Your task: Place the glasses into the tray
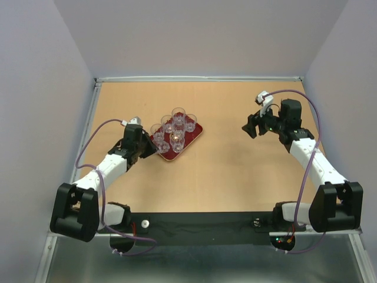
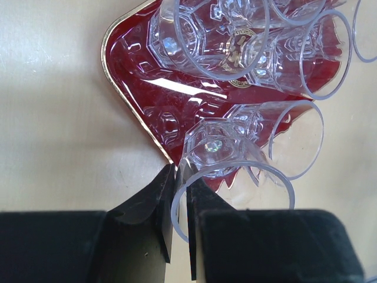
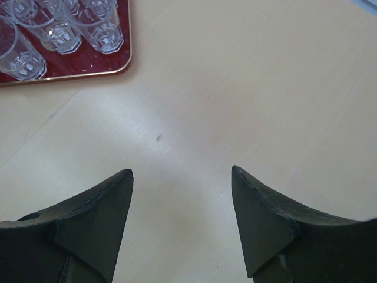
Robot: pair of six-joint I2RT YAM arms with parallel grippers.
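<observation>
Tan tabletop [image 1: 235,171] under tray [image 2: 132,76] (grey walls [image 1: 200,35])

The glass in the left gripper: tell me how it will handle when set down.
Pinched by one thin wall in the left gripper, this glass is likely rigid but slippery. Taller than wide, it should still stand steadily, though crowded neighbours on the tray could get knocked.

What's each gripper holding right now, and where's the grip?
Left gripper pinches one glass by its rim wall, one finger inside and one outside, at the corner of the tray. Right gripper is open, holding nothing.
</observation>
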